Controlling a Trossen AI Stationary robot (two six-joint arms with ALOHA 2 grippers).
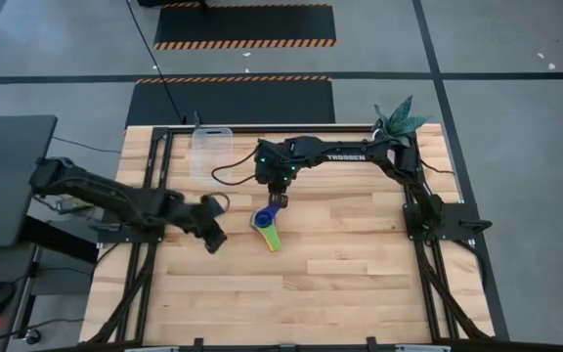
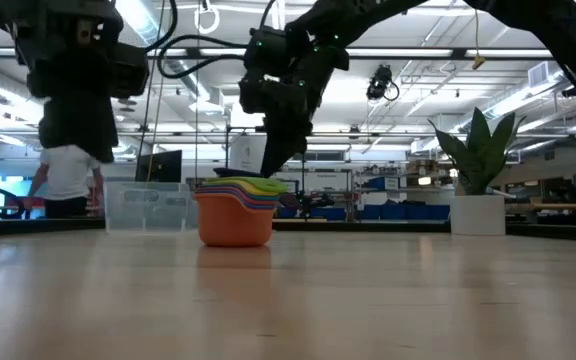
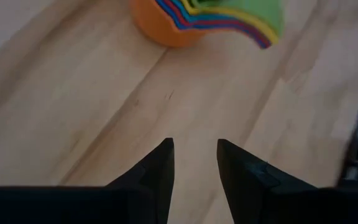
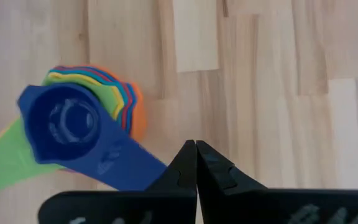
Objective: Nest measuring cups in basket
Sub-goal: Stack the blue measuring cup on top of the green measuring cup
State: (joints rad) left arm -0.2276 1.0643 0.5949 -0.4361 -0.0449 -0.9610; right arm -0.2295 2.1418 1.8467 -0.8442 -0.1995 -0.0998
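Note:
The measuring cups (image 1: 265, 225) stand nested in one stack on the table's middle, orange at the bottom (image 2: 235, 215) and a blue cup (image 4: 67, 124) above. Their handles fan out, with the green one toward the near edge. My right gripper (image 4: 196, 149) is shut, just above and on the far side of the stack (image 1: 280, 200), at the blue handle's free end. My left gripper (image 3: 194, 149) is open and empty, low over the bare table left of the stack (image 1: 215, 242). The clear basket (image 1: 211, 152) rests on the table near the far edge. My right gripper points down with its shut fingers (image 4: 182, 165) at the free end of the blue cup's handle (image 4: 135, 168). I cannot tell whether the fingers touch the handle. The cup is raised off-centre over the stack.
A potted plant (image 1: 399, 119) in a white pot (image 2: 478, 215) stands at the far right corner. The basket (image 2: 148, 205) is behind and left of the stack. A person in a white shirt (image 2: 66, 175) stands beyond the table. Open wood lies toward the near edge.

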